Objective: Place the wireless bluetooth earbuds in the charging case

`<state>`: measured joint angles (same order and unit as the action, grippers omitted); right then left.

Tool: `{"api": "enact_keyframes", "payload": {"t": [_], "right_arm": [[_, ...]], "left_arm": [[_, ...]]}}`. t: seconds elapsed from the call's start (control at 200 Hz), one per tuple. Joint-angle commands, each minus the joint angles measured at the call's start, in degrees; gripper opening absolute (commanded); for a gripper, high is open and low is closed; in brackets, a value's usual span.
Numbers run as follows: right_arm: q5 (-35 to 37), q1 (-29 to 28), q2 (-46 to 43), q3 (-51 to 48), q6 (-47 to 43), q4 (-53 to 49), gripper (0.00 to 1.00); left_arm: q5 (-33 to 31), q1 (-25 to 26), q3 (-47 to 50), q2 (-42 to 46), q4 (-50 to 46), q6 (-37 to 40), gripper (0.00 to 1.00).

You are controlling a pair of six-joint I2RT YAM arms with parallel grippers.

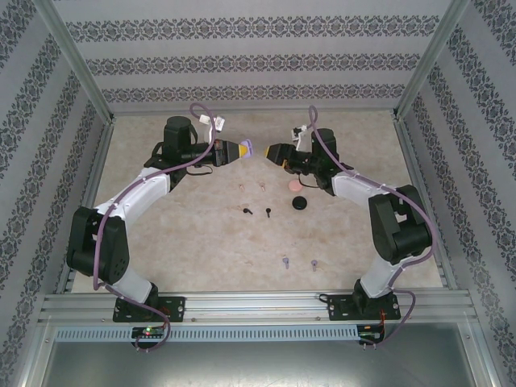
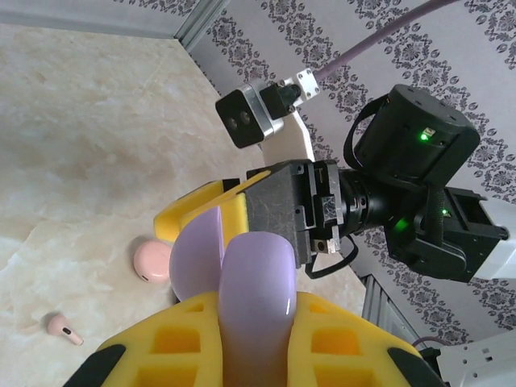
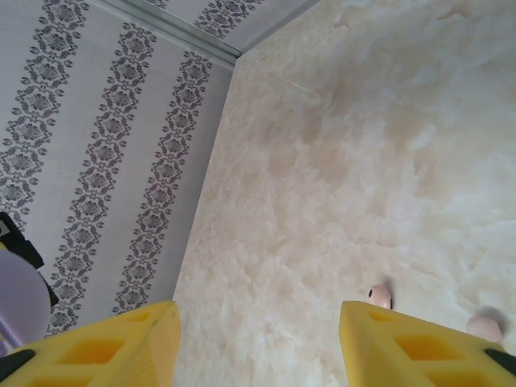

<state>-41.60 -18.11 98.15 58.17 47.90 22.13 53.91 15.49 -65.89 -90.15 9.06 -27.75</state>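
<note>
My left gripper (image 2: 251, 343) is shut on a light purple charging case (image 2: 256, 282), held in the air with its lid (image 2: 196, 251) swung open. In the top view the case (image 1: 247, 150) hangs between the left gripper (image 1: 240, 150) and the right gripper (image 1: 271, 152), which face each other closely. The right gripper (image 3: 258, 355) is open with nothing between its fingers; the purple case (image 3: 20, 302) shows outside its left finger. Two pink earbuds (image 1: 243, 190) (image 1: 261, 189), two black earbuds (image 1: 247, 210) (image 1: 268, 213) and two purple earbuds (image 1: 285, 261) (image 1: 314, 264) lie on the table.
A pink round case (image 1: 295, 187) and a black round case (image 1: 300, 201) sit on the table under the right arm. The pink case (image 2: 153, 262) and one pink earbud (image 2: 63, 327) lie below the held case. Patterned walls enclose the table on three sides.
</note>
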Motion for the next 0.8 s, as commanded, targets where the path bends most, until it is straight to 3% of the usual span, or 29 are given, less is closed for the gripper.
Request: {"api": "enact_keyframes", "payload": {"t": [0.0, 0.235, 0.799], "right_arm": [[-3.61, -0.35, -5.41, -0.82, 1.06, 3.88, 0.56], [-6.65, -2.15, -7.78, 0.89, -0.08, 3.21, 0.55], [-6.96, -3.77, -2.95, 6.35, 0.48, 2.46, 0.47]], "left_arm": [[1.9, 0.07, 0.67, 1.37, 5.11, -1.97, 0.0], [3.62, 0.19, 0.96, 0.29, 8.05, -4.19, 0.0], [3.21, 1.14, -0.27, 0.01, 7.9, -4.33, 0.0]]}}
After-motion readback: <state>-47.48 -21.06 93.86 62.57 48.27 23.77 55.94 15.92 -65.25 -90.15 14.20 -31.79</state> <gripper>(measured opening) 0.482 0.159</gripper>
